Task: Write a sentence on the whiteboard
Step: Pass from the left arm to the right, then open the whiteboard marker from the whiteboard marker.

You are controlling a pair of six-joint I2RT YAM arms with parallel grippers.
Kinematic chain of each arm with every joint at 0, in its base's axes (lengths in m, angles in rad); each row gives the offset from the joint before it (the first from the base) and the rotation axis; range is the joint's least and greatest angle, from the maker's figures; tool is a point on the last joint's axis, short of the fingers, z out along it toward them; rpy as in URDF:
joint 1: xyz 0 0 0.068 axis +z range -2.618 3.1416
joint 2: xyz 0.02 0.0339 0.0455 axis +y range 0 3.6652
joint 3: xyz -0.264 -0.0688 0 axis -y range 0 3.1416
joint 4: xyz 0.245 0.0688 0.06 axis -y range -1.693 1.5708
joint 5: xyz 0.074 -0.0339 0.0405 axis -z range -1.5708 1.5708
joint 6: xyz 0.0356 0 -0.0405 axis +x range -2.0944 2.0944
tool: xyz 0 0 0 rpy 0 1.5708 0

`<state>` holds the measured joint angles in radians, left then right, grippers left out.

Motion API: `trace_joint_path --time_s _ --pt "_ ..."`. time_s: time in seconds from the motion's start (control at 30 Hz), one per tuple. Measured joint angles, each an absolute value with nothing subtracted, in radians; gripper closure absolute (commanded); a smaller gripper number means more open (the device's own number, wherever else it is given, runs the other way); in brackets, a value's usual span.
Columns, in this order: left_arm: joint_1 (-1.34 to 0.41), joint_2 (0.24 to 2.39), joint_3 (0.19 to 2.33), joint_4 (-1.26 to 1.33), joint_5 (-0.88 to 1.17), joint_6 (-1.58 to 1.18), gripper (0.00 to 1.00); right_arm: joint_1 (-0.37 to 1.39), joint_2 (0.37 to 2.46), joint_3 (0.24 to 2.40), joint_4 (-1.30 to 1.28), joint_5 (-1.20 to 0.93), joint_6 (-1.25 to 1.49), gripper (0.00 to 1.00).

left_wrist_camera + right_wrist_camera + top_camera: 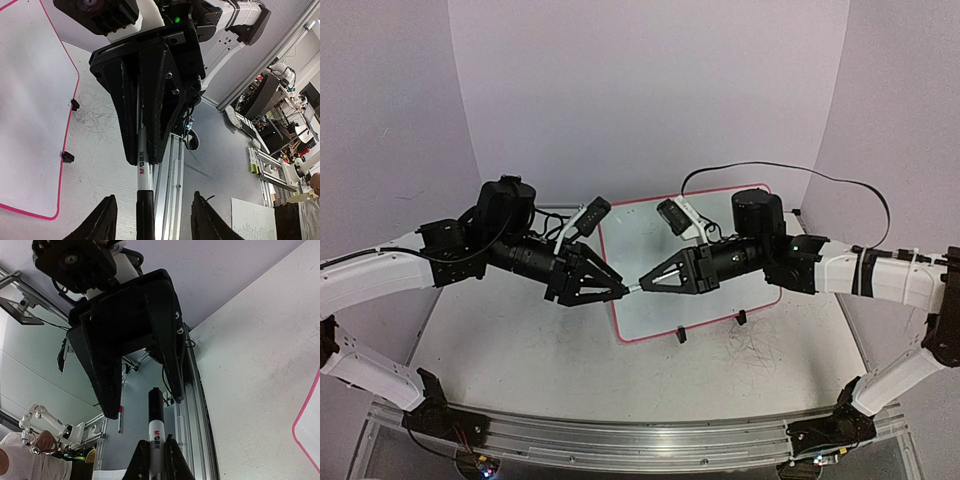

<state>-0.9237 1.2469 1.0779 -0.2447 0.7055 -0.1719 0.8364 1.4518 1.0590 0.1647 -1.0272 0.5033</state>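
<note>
The whiteboard [665, 315] lies flat mid-table, white with a pink-red rim; it also shows in the left wrist view [30, 100] and its rim shows in the right wrist view [305, 425]. No written sentence shows on it. My right gripper [645, 283] [156, 460] is shut on the white body of a marker [157, 435] and holds it level above the board's near-left part. The marker's black cap [145, 215] [155, 405] points at my left gripper [620, 290] [155, 217]. The left gripper is open, with the cap between its fingers [106, 220], closer to the left one.
Small black clips [680, 336] [741, 318] sit on the board's near edge. Grey scribble marks [760, 350] cover the table in front of the board's right part. An aluminium rail [620, 440] runs along the near edge. A black cable [800, 178] loops at the back right.
</note>
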Motion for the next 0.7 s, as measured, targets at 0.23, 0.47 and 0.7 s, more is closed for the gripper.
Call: trace_joint_path --time_s 0.23,0.47,0.7 --pt "-0.924 1.255 1.078 -0.245 0.729 -0.172 0.51 0.836 1.439 1.047 0.175 -1.011 0.518 1.0" --pt "-0.924 1.296 1.078 -0.247 0.734 -0.171 0.72 0.836 1.423 1.044 0.19 -1.009 0.529 1.0" --pt "-0.927 1.298 1.078 -0.25 0.729 -0.153 0.94 0.836 1.417 1.028 0.197 -0.993 0.529 1.0"
